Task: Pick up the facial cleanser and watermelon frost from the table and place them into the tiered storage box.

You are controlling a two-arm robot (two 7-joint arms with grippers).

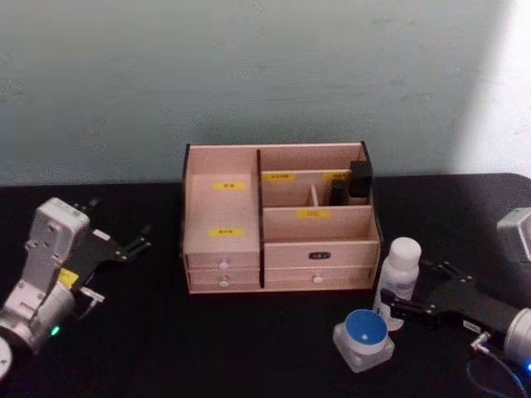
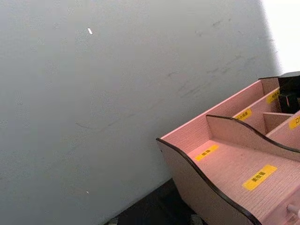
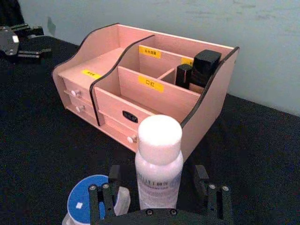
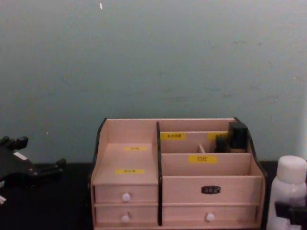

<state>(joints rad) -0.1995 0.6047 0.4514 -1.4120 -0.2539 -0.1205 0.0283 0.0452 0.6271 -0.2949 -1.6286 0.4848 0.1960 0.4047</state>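
The facial cleanser, a tall white bottle with a rounded cap, stands on the black table just right of the tiered storage box. My right gripper is open with one finger on each side of the bottle, and gaps show between the fingers and the bottle. The watermelon frost, a squat frosted jar with a blue lid, sits close in front of the bottle, beside one finger. My left gripper rests open over the table left of the box.
Two black objects stand in the box's rear right compartment; the other compartments look empty. A grey-green wall rises right behind the box. Bare black table lies in front of the box and to its left.
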